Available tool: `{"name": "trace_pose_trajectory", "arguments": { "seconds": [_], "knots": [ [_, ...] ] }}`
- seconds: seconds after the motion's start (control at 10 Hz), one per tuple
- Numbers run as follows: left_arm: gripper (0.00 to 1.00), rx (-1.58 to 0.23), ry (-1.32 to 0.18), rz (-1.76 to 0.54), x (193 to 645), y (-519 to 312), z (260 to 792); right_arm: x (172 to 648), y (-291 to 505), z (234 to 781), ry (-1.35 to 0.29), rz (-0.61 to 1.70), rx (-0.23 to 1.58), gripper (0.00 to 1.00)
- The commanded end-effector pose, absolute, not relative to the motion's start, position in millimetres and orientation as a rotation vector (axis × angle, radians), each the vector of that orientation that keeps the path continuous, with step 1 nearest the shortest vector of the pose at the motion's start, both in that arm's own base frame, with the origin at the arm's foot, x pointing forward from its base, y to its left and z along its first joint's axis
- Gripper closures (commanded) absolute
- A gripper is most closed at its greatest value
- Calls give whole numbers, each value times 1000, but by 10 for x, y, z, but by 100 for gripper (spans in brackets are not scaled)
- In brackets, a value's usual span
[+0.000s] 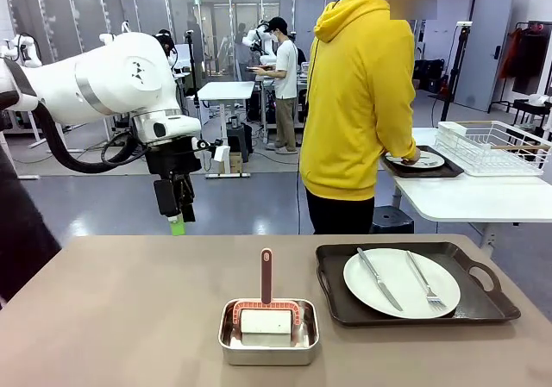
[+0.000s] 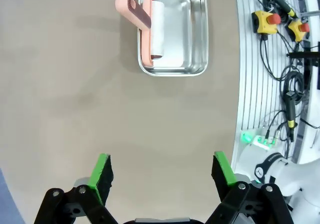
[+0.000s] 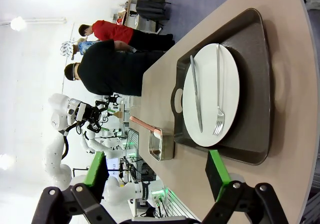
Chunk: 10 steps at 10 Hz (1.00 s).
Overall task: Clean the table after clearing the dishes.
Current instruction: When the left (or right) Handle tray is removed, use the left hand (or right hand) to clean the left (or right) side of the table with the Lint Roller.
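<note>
- Large matte tan-brown table (image 1: 129, 318): mostly bare. One dish set is on its right part, and a pan sits near the front centre.
- Person in a yellow hooded top (image 1: 354, 102): at the far side, turned to a white side table (image 1: 466, 199). One hand (image 1: 412, 156) is on a dark side tray (image 1: 448, 171) there, which carries a second white plate (image 1: 429, 159).
- Left gripper (image 1: 177, 219): hangs above the table's left part, pointing down. Jaws are spread wide, with nothing between the green pads (image 2: 101, 171).
- Right gripper (image 3: 156, 166): released and empty, looking along the table toward the dish set.
- Dark brown rectangular handled tray (image 1: 332, 305): flat on the table, just right of the pan, apart from both grippers.
- Round white plate (image 1: 402, 282): centred on that tray, with a metal knife (image 1: 379, 279) and metal fork (image 1: 424, 281) side by side on it.
- Shiny rectangular steel pan (image 1: 226, 340): holds a pink-handled cleaning tool (image 1: 266, 271) with a white pad, its handle upright.
- Step, my reading: clearing is about half done and wiping has not begun.
- Next move calls for lifting the loaded tray level by its end handles so the cutlery does not slide. After that, the tool can be gripped by its upright handle.
</note>
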<state>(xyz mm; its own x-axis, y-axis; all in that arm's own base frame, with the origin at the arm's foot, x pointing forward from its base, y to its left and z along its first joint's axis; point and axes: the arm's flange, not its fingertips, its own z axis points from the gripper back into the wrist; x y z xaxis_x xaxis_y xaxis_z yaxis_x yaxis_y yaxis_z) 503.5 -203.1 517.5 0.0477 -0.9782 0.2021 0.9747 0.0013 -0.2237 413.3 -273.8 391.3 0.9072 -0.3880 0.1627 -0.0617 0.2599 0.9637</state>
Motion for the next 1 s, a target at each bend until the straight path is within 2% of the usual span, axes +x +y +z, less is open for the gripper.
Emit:
{"name": "trace_pose_trajectory", "arguments": {
  "seconds": [0.0, 0.2, 0.5, 0.6, 0.9],
  "knots": [
    [0, -337, 21, -1516, 5036, -2027, 5223, 4116, -2733, 3950, -411, -222, 1304, 0],
    [0, -338, 11, -1532, 5037, -2031, 5183, 4116, -2733, 3950, -411, -222, 1304, 0],
    [0, -221, -53, -1698, 5191, -2803, 5151, 4116, -2733, 3950, -411, -222, 1304, 0],
    [0, -150, -6, -1679, 5224, -2939, 5156, 4116, -2733, 3950, -411, -222, 1304, 0],
    [0, -147, 69, -1732, 5351, -3264, 5048, 4116, -2733, 3950, -411, -222, 1304, 0]
  ]
}}
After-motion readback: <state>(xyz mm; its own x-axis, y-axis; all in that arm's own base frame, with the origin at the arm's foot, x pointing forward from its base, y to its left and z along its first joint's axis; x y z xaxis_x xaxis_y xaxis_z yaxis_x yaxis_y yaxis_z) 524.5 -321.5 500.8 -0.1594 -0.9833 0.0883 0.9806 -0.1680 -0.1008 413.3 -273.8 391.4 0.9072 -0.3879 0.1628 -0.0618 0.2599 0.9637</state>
